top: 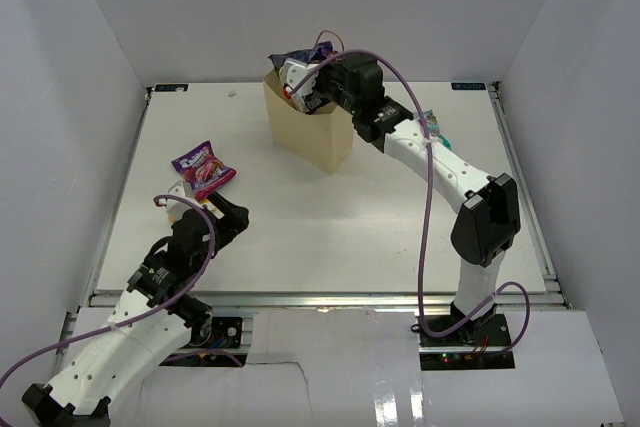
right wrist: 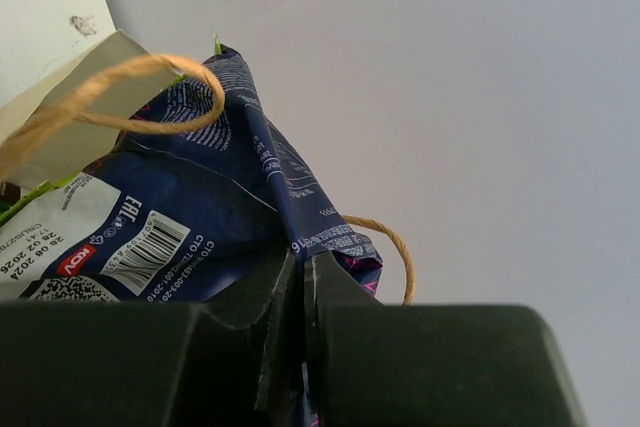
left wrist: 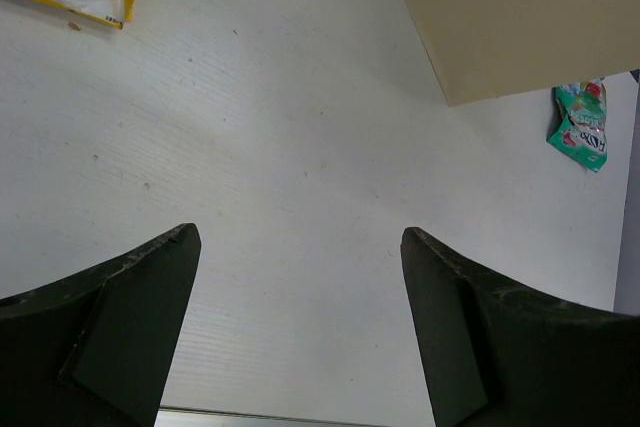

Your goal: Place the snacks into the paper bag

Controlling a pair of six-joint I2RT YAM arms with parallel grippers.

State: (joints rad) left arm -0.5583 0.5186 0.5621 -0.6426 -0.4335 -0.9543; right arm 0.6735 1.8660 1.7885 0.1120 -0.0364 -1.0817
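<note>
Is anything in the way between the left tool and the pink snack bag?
Yes, a yellow snack packet. The left tool hangs open just short of the pink snack bag, with the yellow packet between them.

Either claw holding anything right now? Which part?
The right claw pinches the dark blue snack bag by an edge seam, over the paper bag. The left claw is open, empty.

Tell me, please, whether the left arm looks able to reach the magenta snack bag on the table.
Probably yes: the left gripper is open near the magenta snack bag, a yellow snack packet between; the right gripper holds the dark blue bag at the paper bag.
</note>
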